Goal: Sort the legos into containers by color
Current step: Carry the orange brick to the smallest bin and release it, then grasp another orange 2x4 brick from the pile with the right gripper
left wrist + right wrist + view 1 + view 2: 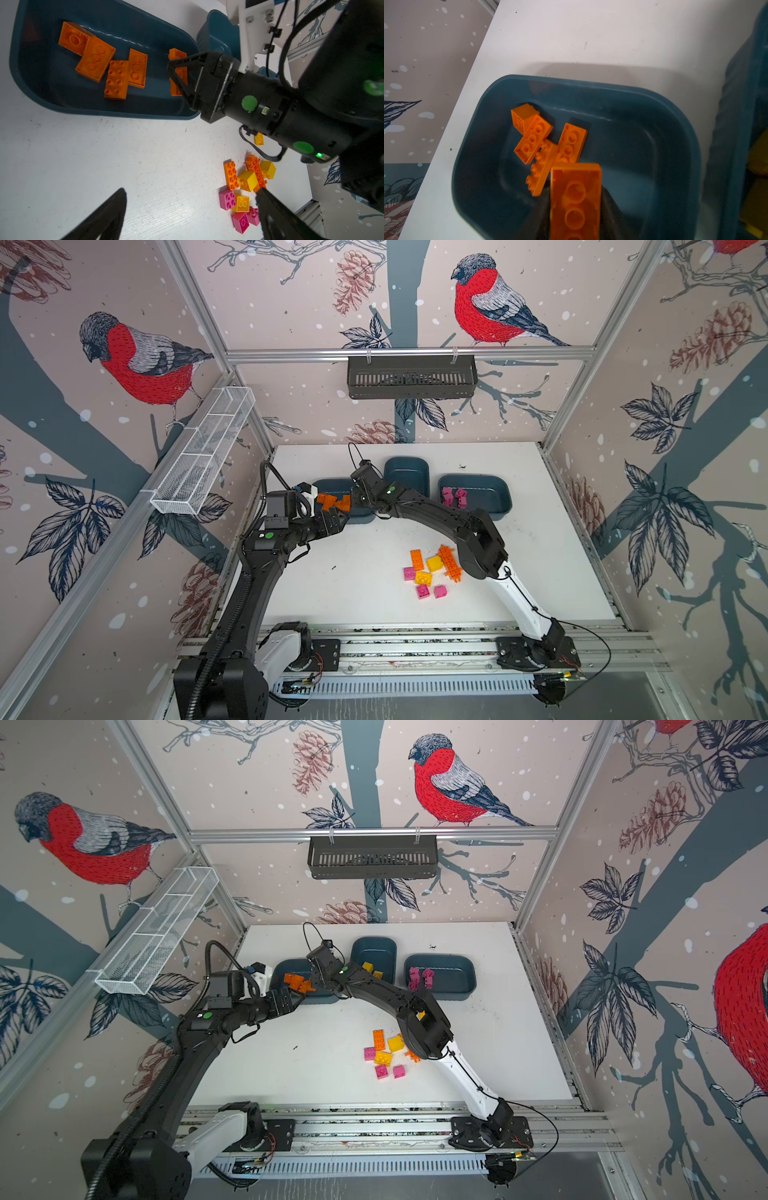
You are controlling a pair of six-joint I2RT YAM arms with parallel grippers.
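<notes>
Right gripper (172,64) over orange tub (52,87), orange brick (576,199) between jaws; clamped or dropping, cannot tell. Left gripper (190,191) wide, empty, beside same tub. Four oranges already inside; yellows in middle tub (374,950), pinks in right tub (486,494). Mixed pile (428,572) left on table (353,585): orange, yellow, pink, touching. My right arm overhangs pile edge, part-hiding spiky orange piece (450,568).

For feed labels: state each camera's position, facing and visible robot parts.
Top views: high in front, looking down at the table; left arm and right arm show.
Left wrist: on the left arm, facing the tub of orange bricks; shows left end effector and right end effector.
Right wrist: above that tub, looking in; orange brick partly hides its end effector.
Shared: both wrists see that tub's bricks.
</notes>
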